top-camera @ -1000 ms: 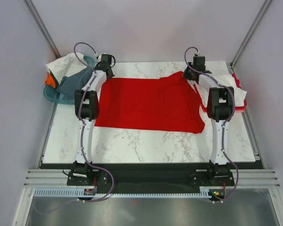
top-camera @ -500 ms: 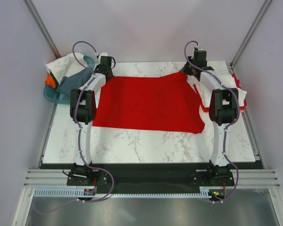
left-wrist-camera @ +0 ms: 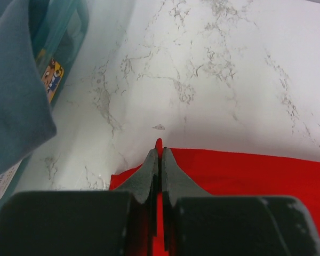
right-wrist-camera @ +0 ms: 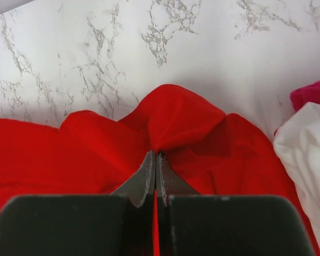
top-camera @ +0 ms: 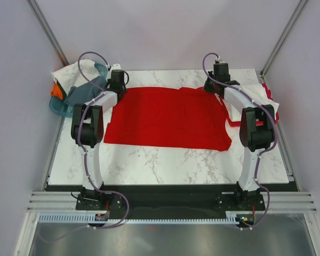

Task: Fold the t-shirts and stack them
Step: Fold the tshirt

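marble table (top-camera: 165,160): left gripper (left-wrist-camera: 160,154) and right gripper (right-wrist-camera: 155,160) clamped on upper corners of red t-shirt (top-camera: 165,117); thin pinches may slip under tension.

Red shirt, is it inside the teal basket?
No, the red t-shirt lies spread out on the marble table, and the teal basket sits apart at the table's far left corner.

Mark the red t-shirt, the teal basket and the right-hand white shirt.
red t-shirt (top-camera: 168,117): top view, middle of the spread cloth
teal basket (top-camera: 61,111): top view, near rim
white shirt (right-wrist-camera: 304,149): right wrist view, its bulging side
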Motion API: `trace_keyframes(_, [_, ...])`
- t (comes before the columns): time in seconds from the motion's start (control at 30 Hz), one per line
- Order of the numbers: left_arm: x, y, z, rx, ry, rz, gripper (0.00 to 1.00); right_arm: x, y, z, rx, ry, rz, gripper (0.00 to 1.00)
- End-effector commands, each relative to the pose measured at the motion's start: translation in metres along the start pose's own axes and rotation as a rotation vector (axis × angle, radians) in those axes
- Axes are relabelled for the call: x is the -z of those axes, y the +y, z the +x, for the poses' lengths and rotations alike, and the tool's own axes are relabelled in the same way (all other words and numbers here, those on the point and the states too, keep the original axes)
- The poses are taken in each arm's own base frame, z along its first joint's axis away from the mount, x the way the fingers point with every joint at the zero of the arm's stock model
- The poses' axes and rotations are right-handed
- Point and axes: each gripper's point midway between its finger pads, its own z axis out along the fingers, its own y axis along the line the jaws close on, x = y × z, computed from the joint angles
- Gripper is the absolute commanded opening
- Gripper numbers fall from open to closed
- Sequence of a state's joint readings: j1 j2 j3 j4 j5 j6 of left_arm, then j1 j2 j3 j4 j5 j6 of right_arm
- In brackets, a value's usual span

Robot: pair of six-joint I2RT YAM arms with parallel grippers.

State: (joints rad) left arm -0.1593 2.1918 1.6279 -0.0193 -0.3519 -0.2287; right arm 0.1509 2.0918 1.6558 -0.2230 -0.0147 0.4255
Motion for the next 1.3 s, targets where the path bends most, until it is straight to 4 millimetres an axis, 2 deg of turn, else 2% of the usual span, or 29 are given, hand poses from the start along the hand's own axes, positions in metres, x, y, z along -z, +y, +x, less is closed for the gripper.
trace_keyframes(0.0, [0.029,0.001,-0.05,-0.001,-0.179,0.001,0.02,0.033,-0.001,-0.026,0.023,-0.091,0.056,0.0])
trace_keyframes(0.1, [0.039,0.003,-0.055,0.005,-0.212,0.0,0.02,0.045,-0.003,-0.021,0.026,-0.088,0.075,0.0])
trace_keyframes(0.13, [0.04,0.005,-0.048,0.001,-0.203,-0.002,0.02,0.05,-0.003,-0.018,0.03,-0.087,0.075,0.0])
trace_keyframes(0.27, [0.049,0.011,-0.045,0.001,-0.222,-0.019,0.02,0.064,0.002,-0.008,0.055,-0.085,0.096,0.0])
trace_keyframes(0.4, [0.061,0.023,-0.039,0.005,-0.245,-0.048,0.02,0.082,-0.005,0.005,0.064,-0.08,0.136,0.0])
trace_keyframes(0.7, [0.081,0.04,-0.031,0.015,-0.286,-0.09,0.02,0.106,-0.007,0.019,0.085,-0.086,0.179,0.0])
trace_keyframes(0.9, [0.087,0.046,-0.025,0.018,-0.29,-0.1,0.02,0.114,-0.006,0.028,0.102,-0.072,0.19,0.0])
trace_keyframes(0.97, [0.092,0.047,-0.028,0.028,-0.308,-0.095,0.02,0.115,-0.005,0.031,0.111,-0.067,0.193,0.0])
trace_keyframes(1.27, [0.104,0.048,-0.013,0.038,-0.271,-0.072,0.02,0.124,-0.007,0.044,0.128,-0.048,0.207,0.0])
